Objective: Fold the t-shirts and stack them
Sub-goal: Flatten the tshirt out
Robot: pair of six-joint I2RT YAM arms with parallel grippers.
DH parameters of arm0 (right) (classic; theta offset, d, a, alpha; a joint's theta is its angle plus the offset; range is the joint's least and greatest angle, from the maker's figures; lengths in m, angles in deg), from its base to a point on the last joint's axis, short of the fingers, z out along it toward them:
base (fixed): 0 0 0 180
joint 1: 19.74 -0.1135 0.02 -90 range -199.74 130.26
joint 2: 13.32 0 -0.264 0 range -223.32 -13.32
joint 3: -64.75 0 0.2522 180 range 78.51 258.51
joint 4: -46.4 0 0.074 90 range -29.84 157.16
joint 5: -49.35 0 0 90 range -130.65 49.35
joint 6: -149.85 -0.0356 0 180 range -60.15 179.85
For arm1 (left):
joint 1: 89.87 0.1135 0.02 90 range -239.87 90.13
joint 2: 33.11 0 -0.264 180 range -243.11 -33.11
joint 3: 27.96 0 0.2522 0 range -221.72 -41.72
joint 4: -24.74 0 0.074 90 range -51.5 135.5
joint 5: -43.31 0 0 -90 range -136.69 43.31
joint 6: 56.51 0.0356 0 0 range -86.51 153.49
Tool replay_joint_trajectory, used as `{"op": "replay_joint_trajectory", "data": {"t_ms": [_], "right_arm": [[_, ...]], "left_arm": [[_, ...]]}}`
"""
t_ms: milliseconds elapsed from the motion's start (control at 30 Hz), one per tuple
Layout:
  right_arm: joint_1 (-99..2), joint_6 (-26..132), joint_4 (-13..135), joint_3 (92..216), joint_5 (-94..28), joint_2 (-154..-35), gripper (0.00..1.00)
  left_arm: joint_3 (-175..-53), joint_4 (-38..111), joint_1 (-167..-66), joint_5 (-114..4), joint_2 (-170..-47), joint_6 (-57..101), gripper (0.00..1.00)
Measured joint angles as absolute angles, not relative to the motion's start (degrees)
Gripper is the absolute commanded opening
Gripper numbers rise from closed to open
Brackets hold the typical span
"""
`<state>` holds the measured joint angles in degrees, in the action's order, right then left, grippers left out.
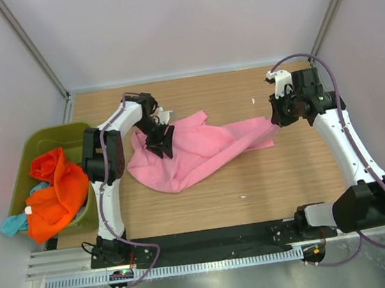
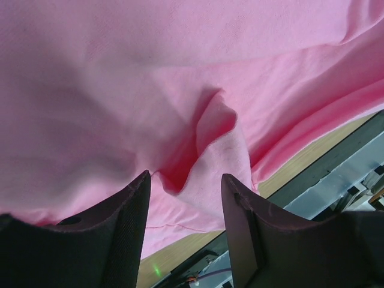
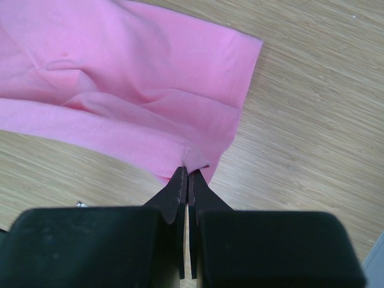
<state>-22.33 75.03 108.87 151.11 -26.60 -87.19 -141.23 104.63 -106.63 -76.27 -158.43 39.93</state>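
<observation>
I see R gripper [image 3: 188,175] pinched shut on pink t-shirt [image 1: 204,153] right edge, L gripper [image 2: 186,180] jaws apart astride a raised fold nr its left side

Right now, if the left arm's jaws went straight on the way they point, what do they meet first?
The pink t-shirt: a raised fold sits dead ahead of the left gripper, in line with the gap between its jaws. Depth unclear.

The pink t-shirt [image 1: 194,154] lies rumpled, stretched rightward; orange t-shirt [image 1: 58,192] and teal t-shirt [image 1: 12,224] heaped left.
</observation>
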Motion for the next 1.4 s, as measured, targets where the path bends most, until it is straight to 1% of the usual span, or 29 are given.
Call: {"op": "replay_joint_trajectory", "data": {"t_ms": [167, 233, 267, 300, 400, 433, 533, 667, 800, 867, 900, 967, 1133, 1233, 1333, 1400], "right_arm": [[-22.0, 75.0, 108.7, 150.4, -26.4, -87.2, 0.01], [-21.8, 74.9, 108.6, 150.0, -26.3, -87.2, 0.01], [-21.7, 74.9, 108.6, 149.8, -26.3, -87.2, 0.01], [-21.7, 74.9, 108.6, 149.6, -26.3, -87.2, 0.01], [-21.5, 74.9, 108.6, 149.5, -26.1, -87.2, 0.01], [-21.5, 74.9, 108.6, 149.5, -26.1, -87.2, 0.01], [-21.5, 74.9, 108.6, 149.5, -25.9, -87.2, 0.01], [-21.4, 74.9, 108.6, 149.5, -25.9, -87.2, 0.01], [-21.4, 74.9, 108.6, 149.5, -25.9, -87.2, 0.01], [-21.3, 74.9, 108.6, 149.5, -25.8, -87.2, 0.02], [-21.2, 74.9, 108.6, 149.5, -25.7, -87.2, 0.01], [-21.1, 74.9, 108.6, 149.5, -25.6, -87.2, 0.02], [-20.9, 74.9, 108.5, 149.5, -25.8, -87.2, 0.02], [-20.7, 74.9, 108.4, 150.3, -27.1, -87.2, 0.01], [-19.6, 74.9, 108.2, 153.6, -29.1, -87.5, 0.01], [-18.3, 74.9, 107.7, 159.0, -31.3, -88.8, 0.01]], "left_arm": [[-141.4, 104.8, -106.6, -76.3, -158.6, 40.0, 0.48], [-141.4, 104.9, -106.6, -76.3, -158.6, 40.0, 0.45], [-141.4, 105.0, -106.6, -76.3, -158.6, 40.0, 0.42], [-141.4, 105.0, -106.6, -76.3, -158.6, 40.0, 0.35], [-141.3, 105.2, -106.6, -76.3, -158.6, 40.2, 0.28], [-141.3, 105.3, -106.6, -76.3, -158.6, 40.3, 0.27], [-141.3, 105.7, -106.6, -76.4, -158.6, 40.3, 0.20], [-141.3, 105.9, -106.6, -76.4, -158.6, 40.4, 0.15], [-141.2, 106.2, -106.6, -76.4, -158.6, 40.4, 0.17], [-141.2, 106.5, -106.5, -76.5, -158.6, 40.5, 0.16], [-141.1, 106.7, -106.5, -76.6, -158.6, 40.5, 0.07], [-140.9, 107.1, -106.3, -76.8, -158.6, 40.8, 0.00], [-141.0, 108.3, -105.6, -77.0, -158.6, 41.3, 0.00], [-144.0, 109.9, -105.3, -76.5, -158.6, 41.4, 0.00], [-153.2, 111.1, -105.2, -75.4, -158.5, 41.5, 0.00], [-161.6, 111.2, -105.2, -74.3, -158.2, 41.5, 0.00]]}}
